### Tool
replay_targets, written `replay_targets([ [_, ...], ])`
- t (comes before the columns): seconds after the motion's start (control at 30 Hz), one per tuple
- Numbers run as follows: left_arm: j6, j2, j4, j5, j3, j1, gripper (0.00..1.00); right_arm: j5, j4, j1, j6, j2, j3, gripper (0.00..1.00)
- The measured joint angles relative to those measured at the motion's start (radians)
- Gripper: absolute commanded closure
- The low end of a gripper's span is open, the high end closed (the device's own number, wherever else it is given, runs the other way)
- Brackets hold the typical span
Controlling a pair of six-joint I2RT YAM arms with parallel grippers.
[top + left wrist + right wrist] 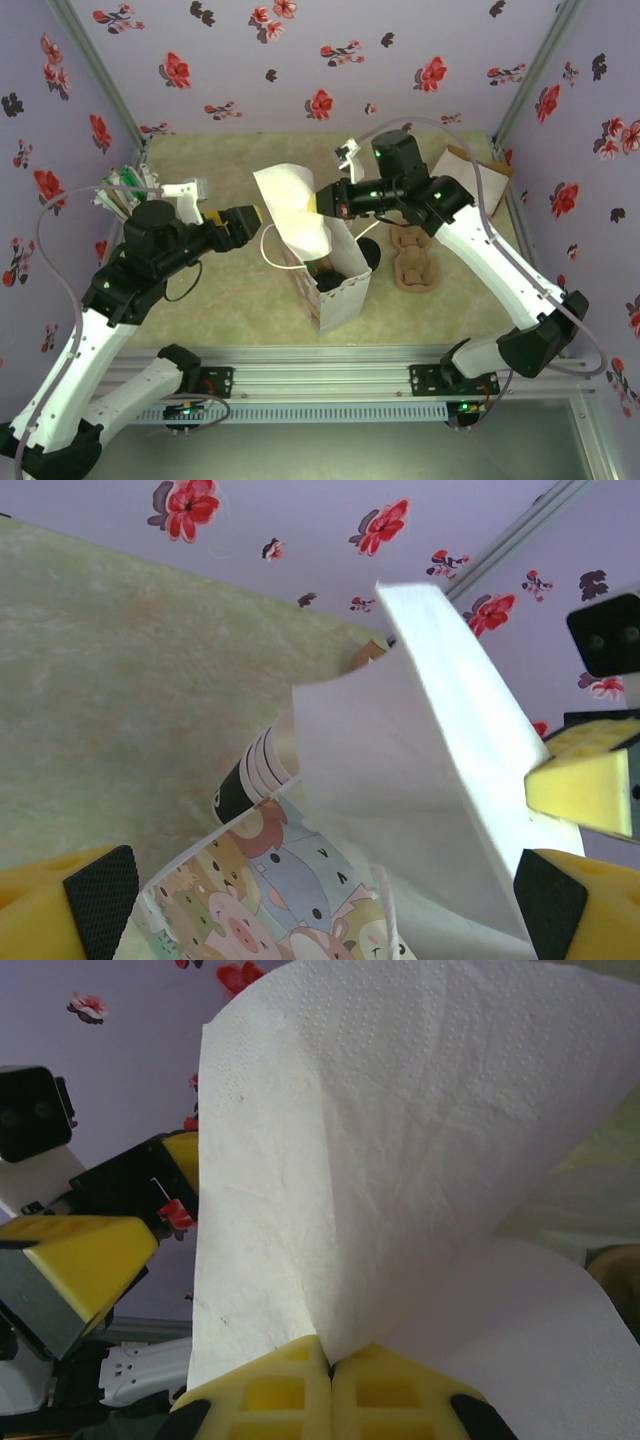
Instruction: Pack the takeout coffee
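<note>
A: Quick pass. Where is the coffee cup sitting?

B: The coffee cup (371, 254) is sitting on the desk (225, 300), just beside the far right corner of the paper bag (338, 300). From above it is showing as a small black round top. The bag wall is hiding its near edge, and the sides are too small to read.

A: So it's outside the bag?

B: Outside, going by the top view. Something brown and dark is lying inside the bag's mouth, but I can't tell what.

A: Claws?

B: The right claw (330, 1368) is pinching a white napkin (400, 1160), with its pads pressing together on one corner. It is holding the napkin over the bag's open top, and the lower tip is hanging at the rim. The left claw (250, 222) is gaping wide and gripping nothing. It is hovering just left of the bag and napkin, with its yellow fingers (95, 905) framing the bag's cartoon-printed side.

A: Anything else close by?

B: A striped cup (245, 780), dark with pale bands, is leaning past the bag's edge, half behind the napkin. I can't tell whether it's in the bag or behind it. A brown cup carrier (415, 262) is lying on the desk to the right of the coffee cup, near it but apart.
</note>
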Motion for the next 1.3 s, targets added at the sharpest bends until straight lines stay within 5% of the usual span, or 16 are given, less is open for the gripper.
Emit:
replay_targets([
  [0.4, -0.019, 0.001, 0.002, -0.001, -0.029, 0.0, 0.01, 0.028, -0.037, 0.0, -0.024, -0.143, -0.108, 1.0],
  [1.3, -0.019, 0.016, 0.01, -0.001, -0.032, 0.0, 0.01, 0.255, -0.325, 0.021, -0.195, -0.055, -0.048, 1.0],
])
